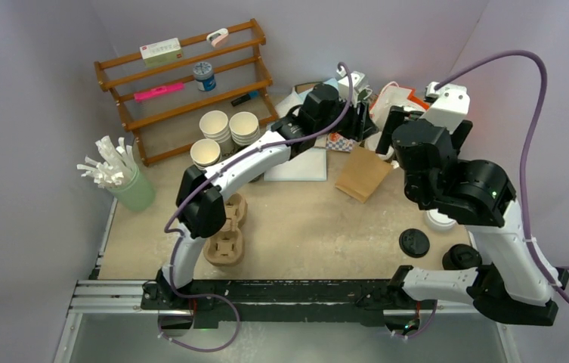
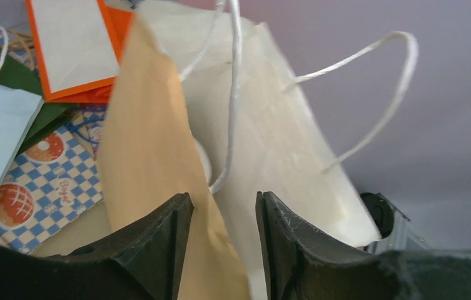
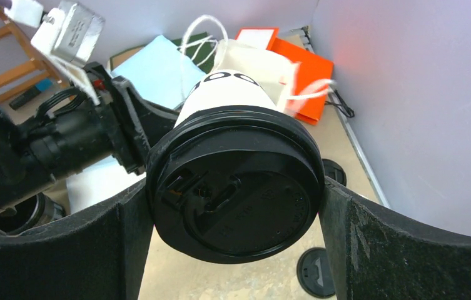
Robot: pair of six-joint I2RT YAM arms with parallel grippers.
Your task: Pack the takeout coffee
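My right gripper point(image 3: 234, 187) is shut on a takeout cup with a white wall point(image 3: 229, 87), black print and a black plastic lid point(image 3: 239, 200), held on its side above the table. In the top view this gripper point(image 1: 388, 130) is at the back, beside the bags. My left gripper point(image 2: 223, 200) is open. The edge of a kraft-brown paper bag point(image 2: 151, 144) runs up between its fingers, with the same bag's white far wall point(image 2: 276, 137) with twisted handles behind. In the top view it point(image 1: 357, 121) hovers over the brown bag point(image 1: 363, 174).
A pulp cup tray point(image 1: 227, 234) lies at front left. Stacks of unlidded paper cups point(image 1: 228, 128) stand before a wooden rack point(image 1: 183, 83). A loose black lid point(image 1: 414, 243) and a stack of black lids point(image 1: 461, 257) sit at front right. Flat light-blue point(image 3: 157, 69) and orange point(image 3: 311, 69) bags lie at the back.
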